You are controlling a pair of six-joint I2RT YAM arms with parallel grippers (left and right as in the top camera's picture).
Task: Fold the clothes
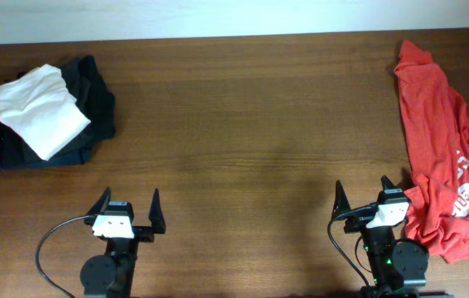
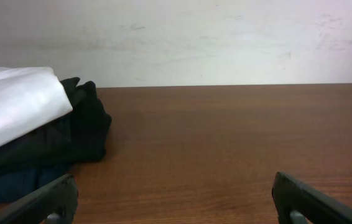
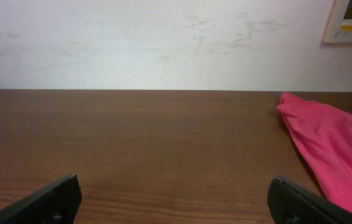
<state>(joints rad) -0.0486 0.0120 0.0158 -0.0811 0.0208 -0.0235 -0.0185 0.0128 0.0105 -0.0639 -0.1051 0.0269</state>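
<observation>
Spreading comes first: the right hand (image 1: 363, 192) (released, like the left hand (image 1: 129, 199) well away) sits just beside the crumpled T-shirt (image 1: 446, 141) and would best pinch one hem layer cleanly.

We read this as robot lab test bench, not home. Brown wood-grain table (image 1: 243, 124); left arm (image 1: 106, 266) and right arm (image 1: 397, 258) mounted at near edge, loose black cable (image 1: 45, 240) by left one. Far side: bare scuffed white wall (image 3: 163, 43), beige wall panel (image 3: 350, 22) far right.
</observation>
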